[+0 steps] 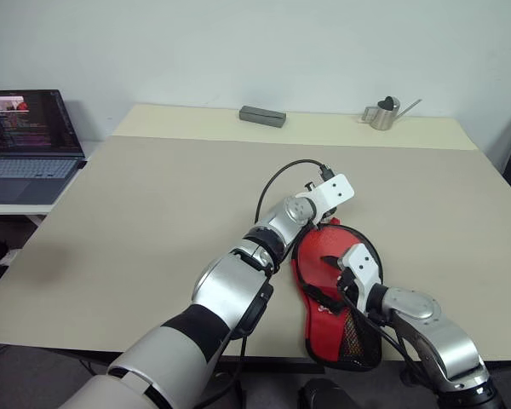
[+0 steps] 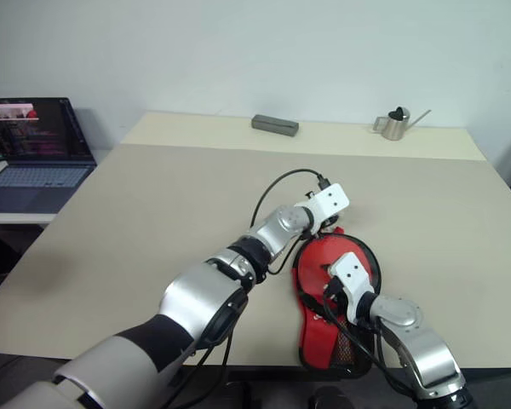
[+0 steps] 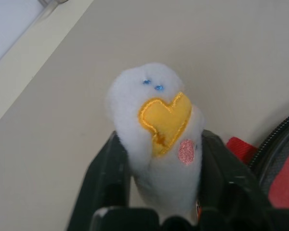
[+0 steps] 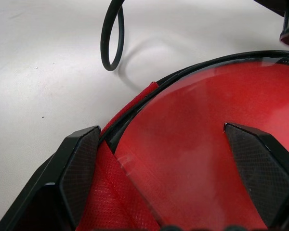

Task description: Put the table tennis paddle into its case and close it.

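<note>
Paddle [image 4: 202, 144] sits inside the open case [image 1: 336, 328] at the counter's [image 1: 153, 213] near edge, red face up, so insertion looks done and closing is the step in hand. Right gripper [image 4: 168, 168] hovers over the paddle with jaws apart. Left gripper [image 3: 159, 192] sits by the case's far rim, a white plush toy [image 3: 156, 130] between its jaws; next move needs flap over, then zip.
</note>
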Action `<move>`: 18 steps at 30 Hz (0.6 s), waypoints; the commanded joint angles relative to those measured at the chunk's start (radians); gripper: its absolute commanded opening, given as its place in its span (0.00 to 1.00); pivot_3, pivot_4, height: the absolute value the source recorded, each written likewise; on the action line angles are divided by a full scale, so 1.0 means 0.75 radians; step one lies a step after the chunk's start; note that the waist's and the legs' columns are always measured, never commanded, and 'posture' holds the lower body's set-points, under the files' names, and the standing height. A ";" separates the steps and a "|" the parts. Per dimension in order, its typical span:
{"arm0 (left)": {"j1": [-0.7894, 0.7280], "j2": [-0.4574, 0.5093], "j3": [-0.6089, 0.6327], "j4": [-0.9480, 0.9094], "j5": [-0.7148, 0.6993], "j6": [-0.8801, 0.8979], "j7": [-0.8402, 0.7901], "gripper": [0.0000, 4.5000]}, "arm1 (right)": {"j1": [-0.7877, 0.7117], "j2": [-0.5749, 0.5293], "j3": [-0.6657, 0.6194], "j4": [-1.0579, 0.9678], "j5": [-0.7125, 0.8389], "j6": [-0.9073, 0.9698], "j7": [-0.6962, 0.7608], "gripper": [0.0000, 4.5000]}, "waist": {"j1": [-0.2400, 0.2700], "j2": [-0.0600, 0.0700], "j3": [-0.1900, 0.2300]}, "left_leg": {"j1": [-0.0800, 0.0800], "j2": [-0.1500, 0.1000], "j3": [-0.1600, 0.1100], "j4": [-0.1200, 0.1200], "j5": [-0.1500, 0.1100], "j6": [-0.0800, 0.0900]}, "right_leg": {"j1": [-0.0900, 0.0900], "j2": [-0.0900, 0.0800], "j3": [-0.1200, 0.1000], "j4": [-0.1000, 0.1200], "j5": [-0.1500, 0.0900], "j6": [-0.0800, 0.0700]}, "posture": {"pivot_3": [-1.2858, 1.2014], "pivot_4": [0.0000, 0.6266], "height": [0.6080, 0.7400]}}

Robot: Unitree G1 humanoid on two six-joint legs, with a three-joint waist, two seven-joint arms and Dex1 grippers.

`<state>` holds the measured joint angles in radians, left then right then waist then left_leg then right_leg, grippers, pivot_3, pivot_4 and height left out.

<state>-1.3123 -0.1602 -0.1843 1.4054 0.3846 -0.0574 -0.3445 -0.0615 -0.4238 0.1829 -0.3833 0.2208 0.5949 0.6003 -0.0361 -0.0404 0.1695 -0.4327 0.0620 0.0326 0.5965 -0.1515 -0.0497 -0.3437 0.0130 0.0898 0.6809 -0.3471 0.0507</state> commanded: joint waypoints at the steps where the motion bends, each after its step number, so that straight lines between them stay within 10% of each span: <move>1: -0.013 -0.138 0.015 -0.041 -0.030 -0.044 -0.030 0.72 | 0.039 0.003 0.084 0.145 -0.006 0.101 0.014 1.00 | -0.003 0.000 0.000 | 0.000 0.000 0.000 0.000 0.000 0.000 | 0.000 0.000 0.000 0.000 0.000 0.000 | 0.52 0.24 1.00; 5: -0.015 -0.138 0.023 -0.042 -0.051 -0.048 -0.050 0.99 | 0.026 0.004 0.086 0.161 -0.010 0.094 0.019 1.00 | -0.008 0.000 -0.001 | 0.000 0.000 0.000 0.000 0.000 0.000 | 0.000 0.000 0.000 0.000 0.000 0.000 | 0.52 0.24 1.00; 18: -0.137 -0.072 0.222 -0.096 -0.282 -0.116 -0.225 0.99 | -0.051 0.003 0.092 0.252 -0.021 0.063 0.062 1.00 | -0.027 -0.001 -0.002 | 0.001 0.000 0.000 0.002 0.000 0.000 | 0.001 0.000 0.001 0.001 0.001 0.000 | 0.52 0.24 1.00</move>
<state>-1.3389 -0.1596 -0.0564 1.3925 0.2243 -0.1131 -0.4985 -0.1355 -0.4197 0.2001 -0.3094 0.2206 0.5928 0.6389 -0.0564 -0.0409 0.1678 -0.4321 0.0620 0.0322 0.5978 -0.1513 -0.0494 -0.3432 0.0134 0.0900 0.6819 -0.3461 0.0510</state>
